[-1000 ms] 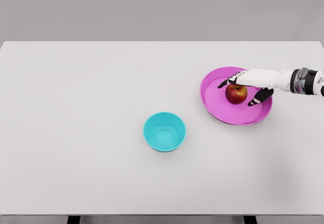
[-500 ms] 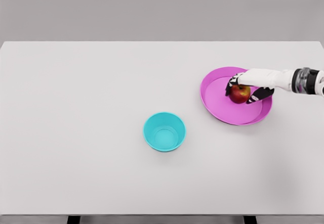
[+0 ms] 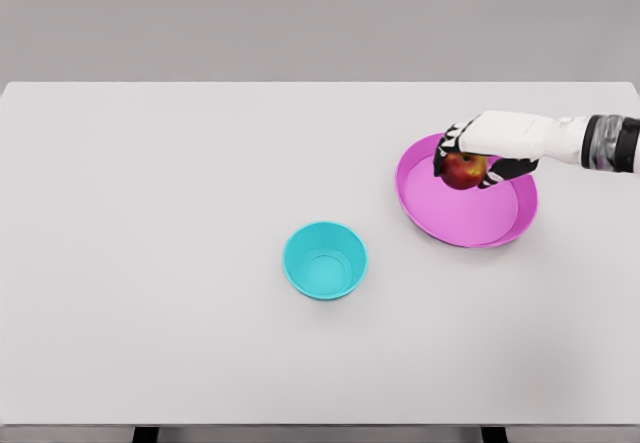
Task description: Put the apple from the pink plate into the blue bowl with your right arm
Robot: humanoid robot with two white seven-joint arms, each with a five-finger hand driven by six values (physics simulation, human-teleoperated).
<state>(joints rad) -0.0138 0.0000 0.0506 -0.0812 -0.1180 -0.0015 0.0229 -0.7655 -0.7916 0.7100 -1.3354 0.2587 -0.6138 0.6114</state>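
A red apple [image 3: 463, 171] hangs just above the back part of the pink plate [image 3: 450, 218], held in my right hand [image 3: 470, 156], whose fingers curl around it from above. The right arm comes in from the picture's right edge. The blue bowl [image 3: 325, 260] stands empty near the table's middle, well to the left of the plate and closer to me. The left arm does not show.
The white table [image 3: 160, 263] carries only the plate and the bowl. Its back edge runs a short way behind the plate.
The right hand closed its fingers around the apple and has lifted it off the plate, up and slightly to the left.
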